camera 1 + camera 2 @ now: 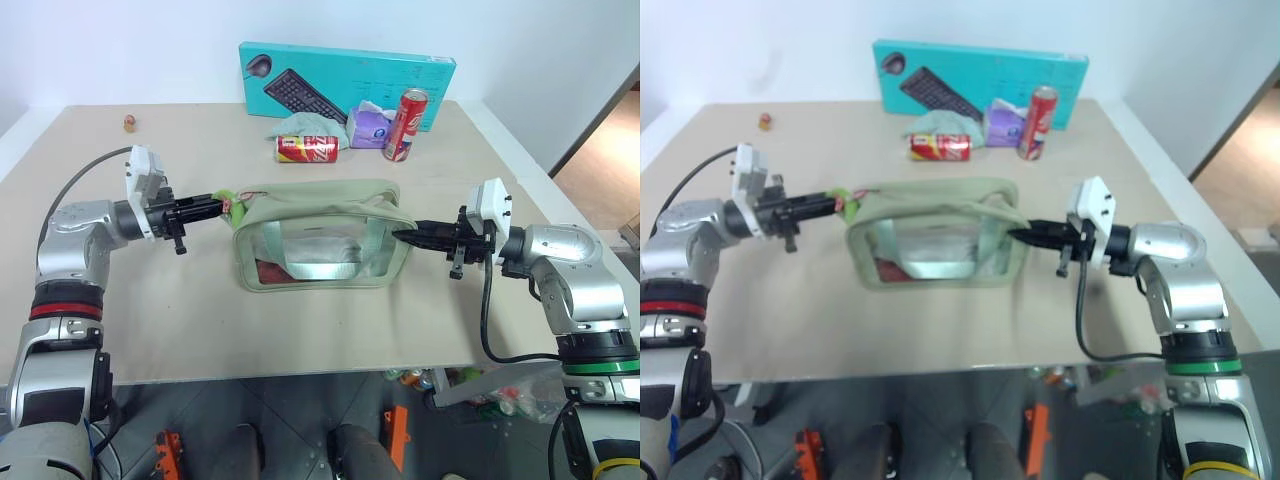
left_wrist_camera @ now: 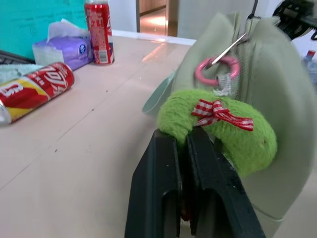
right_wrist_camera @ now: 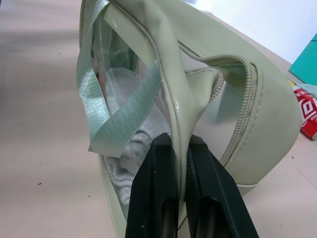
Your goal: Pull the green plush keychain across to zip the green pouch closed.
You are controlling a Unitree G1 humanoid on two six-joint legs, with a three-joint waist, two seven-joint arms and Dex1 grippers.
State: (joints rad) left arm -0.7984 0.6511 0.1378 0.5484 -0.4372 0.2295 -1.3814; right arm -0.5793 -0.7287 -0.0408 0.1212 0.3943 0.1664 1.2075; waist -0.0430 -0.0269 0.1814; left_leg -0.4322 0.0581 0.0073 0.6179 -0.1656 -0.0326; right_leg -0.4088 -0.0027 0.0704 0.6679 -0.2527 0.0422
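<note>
The left gripper (image 1: 216, 206) is pinching the green plush keychain (image 2: 218, 129) (red gingham bow, pink ring) at the green pouch (image 1: 322, 235)'s left end. The right gripper (image 1: 405, 236) is clamping the pouch's right end. Behind, a toppled red can (image 1: 306, 148), tissue pack (image 1: 371, 127), upright can (image 1: 404, 124) and keyboard box (image 1: 345, 80) are sitting; their lettering is unreadable.

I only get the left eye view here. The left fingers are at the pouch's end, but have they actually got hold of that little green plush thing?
Observer: Yes. The left wrist view shows the left fingers shut on the edge of the keychain.
Operator: How is it fixed to the pouch?
Observer: A pink ring links it to the zipper pull on the pouch.
Operator: And the other end?
Observer: The right fingers pinch the pouch's edge; the zipper there gapes open.
</note>
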